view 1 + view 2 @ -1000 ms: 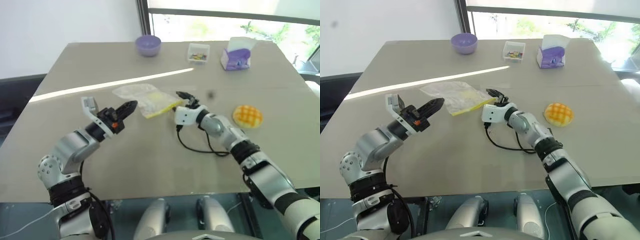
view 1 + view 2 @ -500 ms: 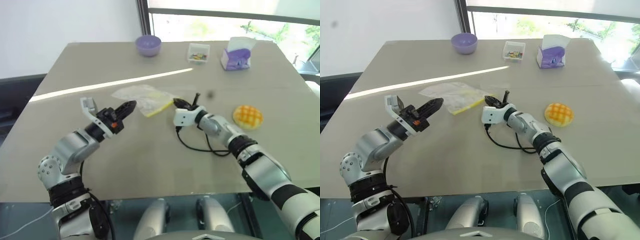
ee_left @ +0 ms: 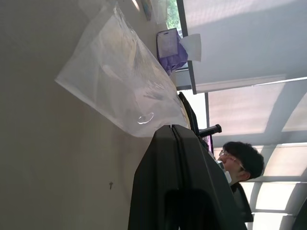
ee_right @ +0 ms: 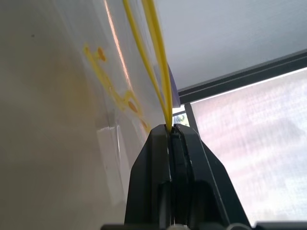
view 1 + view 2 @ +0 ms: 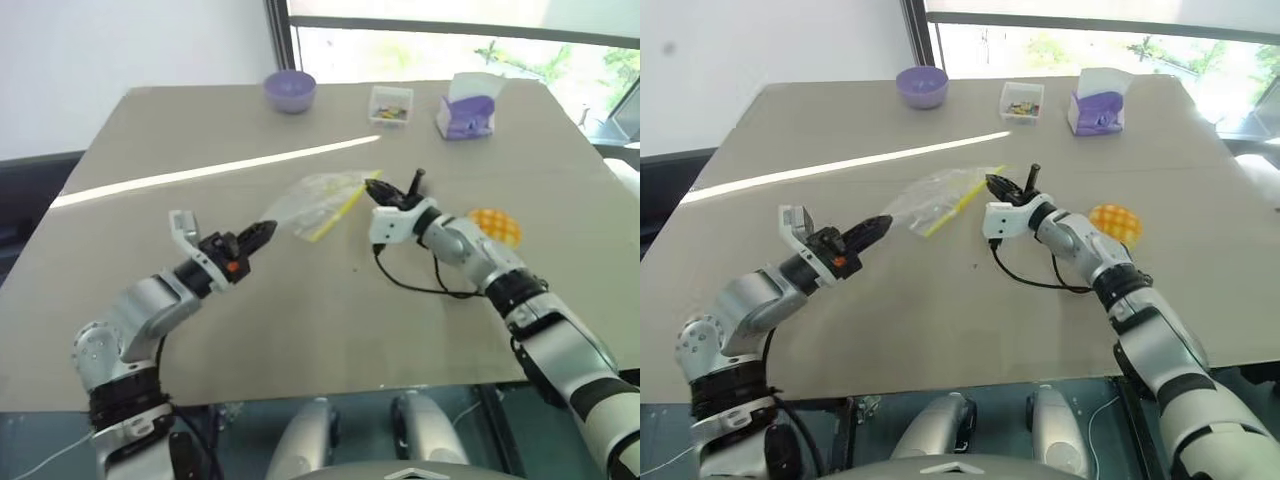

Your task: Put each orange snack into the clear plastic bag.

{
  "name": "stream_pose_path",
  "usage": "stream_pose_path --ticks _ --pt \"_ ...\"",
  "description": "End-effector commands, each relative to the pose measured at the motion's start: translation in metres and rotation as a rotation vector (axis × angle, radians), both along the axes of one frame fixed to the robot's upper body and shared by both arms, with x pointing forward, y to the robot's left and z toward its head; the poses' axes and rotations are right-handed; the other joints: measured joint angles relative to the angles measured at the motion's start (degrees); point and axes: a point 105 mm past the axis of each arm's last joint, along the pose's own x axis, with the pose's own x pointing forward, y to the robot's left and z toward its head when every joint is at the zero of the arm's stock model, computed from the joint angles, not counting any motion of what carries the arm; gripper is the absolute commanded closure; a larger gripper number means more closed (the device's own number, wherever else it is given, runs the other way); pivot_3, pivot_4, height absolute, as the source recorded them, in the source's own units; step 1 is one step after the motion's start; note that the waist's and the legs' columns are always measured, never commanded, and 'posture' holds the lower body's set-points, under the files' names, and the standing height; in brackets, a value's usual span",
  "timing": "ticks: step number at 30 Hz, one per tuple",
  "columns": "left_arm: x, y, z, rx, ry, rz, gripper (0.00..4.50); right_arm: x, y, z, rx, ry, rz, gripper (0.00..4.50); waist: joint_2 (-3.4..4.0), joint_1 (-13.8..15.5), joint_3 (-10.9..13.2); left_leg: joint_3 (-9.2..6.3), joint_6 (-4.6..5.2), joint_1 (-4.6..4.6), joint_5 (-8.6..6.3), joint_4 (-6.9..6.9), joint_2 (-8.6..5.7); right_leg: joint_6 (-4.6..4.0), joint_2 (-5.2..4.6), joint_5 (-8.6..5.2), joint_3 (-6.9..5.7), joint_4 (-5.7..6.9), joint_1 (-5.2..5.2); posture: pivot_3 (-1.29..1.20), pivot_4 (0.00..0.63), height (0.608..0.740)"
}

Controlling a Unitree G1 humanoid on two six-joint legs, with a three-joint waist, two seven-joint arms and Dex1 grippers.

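1. Mid-table, the right gripper (image 5: 374, 187) is pinched tight on the yellow seal strip of the clear plastic bag (image 5: 318, 195), lifting that edge.
2. The left gripper (image 5: 262, 232) hangs at the bag's 8 o'clock, fingers nearly together, holding nothing.
3. The orange snack (image 5: 497, 224) sits at the bag's 3 o'clock, behind the right forearm.
4. Tip: I'd have the left pinch the opposite lip before pulling the mouth apart.

Clear crinkly bag (image 5: 318, 196), yellow seal strip pinched and lifted at one end; round orange grid-topped snack (image 5: 1116, 222) lies well apart
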Motion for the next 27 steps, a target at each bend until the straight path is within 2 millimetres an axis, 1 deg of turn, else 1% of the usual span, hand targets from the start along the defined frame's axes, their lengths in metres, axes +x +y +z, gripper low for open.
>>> stream_pose_path --ticks 1,3,4,6,8,9,13,15,18,20,24,27 --pt "-0.013 -0.005 0.007 0.197 -0.086 -0.072 3.11 -0.004 -0.001 0.026 0.04 -0.031 0.006 4.5 0.01 -0.1 0.0 0.02 0.0 0.01 0.0 -0.03 0.0 0.0 0.01 0.0 0.02 0.01 -0.01 0.0 0.15 0.74" --pt "-0.022 -0.008 0.006 0.364 -0.132 -0.126 2.34 -0.005 -0.003 0.027 0.038 -0.015 -0.001 4.5 0.0 -0.2 0.0 0.07 0.0 0.05 0.0 -0.1 0.01 -0.01 0.04 0.0 0.06 0.01 -0.02 0.0 0.15 0.74" --pt "-0.021 -0.006 0.01 0.472 -0.192 -0.119 1.87 -0.006 -0.003 0.028 0.032 -0.007 -0.002 4.5 0.02 -0.1 0.0 0.09 0.0 0.05 0.01 -0.14 0.05 -0.01 0.08 0.0 0.07 0.0 -0.04 0.0 0.15 0.74" --pt "-0.021 -0.011 0.026 0.673 -0.365 -0.15 1.87 -0.005 -0.004 0.032 0.019 0.005 -0.011 4.5 -0.05 -0.1 0.1 0.1 -0.02 0.05 0.02 -0.23 0.05 -0.03 0.11 -0.02 0.07 -0.02 -0.06 0.0 0.15 0.74" --pt "-0.017 -0.019 0.031 0.927 -0.54 -0.181 1.87 -0.004 -0.002 0.037 0.01 0.012 -0.017 4.5 -0.05 0.1 0.1 0.09 -0.06 0.07 0.04 -0.34 0.07 -0.04 0.11 -0.02 0.08 -0.09 -0.06 0.0 0.15 0.74" --pt "-0.017 -0.026 0.031 0.988 -0.596 -0.204 1.87 -0.003 -0.001 0.039 0.009 0.018 -0.026 4.5 -0.02 0.2 0.1 0.08 -0.06 0.05 0.04 -0.34 0.07 -0.04 0.11 -0.02 0.06 -0.1 -0.07 0.0 0.15 0.74" --pt "-0.023 -0.055 0.038 1.055 -0.777 -0.276 1.87 -0.001 0.0 0.05 0.017 0.03 -0.067 4.5 -0.01 0.2 0.1 0.12 -0.06 -0.03 0.03 -0.43 0.09 -0.04 0.07 -0.01 0.1 -0.22 -0.13 0.0 0.15 0.74" --pt "-0.024 -0.065 0.038 1.117 -0.828 -0.308 1.87 -0.001 0.001 0.055 0.029 0.037 -0.087 4.5 -0.02 0.2 0.1 0.13 -0.06 -0.16 0.03 -0.45 0.13 -0.04 0.07 -0.01 0.11 -0.21 -0.3 0.0 0.15 0.74" --pt "-0.022 -0.073 0.042 1.197 -0.881 -0.322 1.87 -0.001 0.006 0.058 0.039 0.048 -0.097 4.5 -0.02 0.0 0.1 0.2 -0.06 -0.42 0.04 -0.45 0.14 -0.04 0.08 0.0 0.17 -0.1 -0.64 0.0 0.15 0.74" --pt "-0.018 -0.074 0.044 1.24 -0.896 -0.321 1.87 -0.002 0.008 0.058 0.045 0.053 -0.101 4.5 -0.02 0.0 0.1 0.22 -0.06 -0.57 0.04 -0.41 0.14 -0.03 0.09 0.0 0.18 -0.05 -0.83 0.0 0.15 0.74" --pt "-0.009 -0.076 0.042 1.32 -0.909 -0.294 1.87 -0.002 0.012 0.058 0.061 0.064 -0.108 4.5 -0.02 0.0 0.1 0.21 -0.05 -0.65 0.04 -0.4 0.13 -0.03 0.09 0.0 0.17 -0.07 -0.87 0.0 0.15 0.74" --pt "-0.004 -0.081 0.039 1.335 -0.911 -0.279 1.87 -0.003 0.015 0.06 0.074 0.069 -0.106 4.5 -0.02 0.0 0.1 0.2 -0.05 -0.66 0.04 -0.39 0.12 -0.02 0.09 0.01 0.16 -0.07 -0.87 0.0 0.15 0.74"
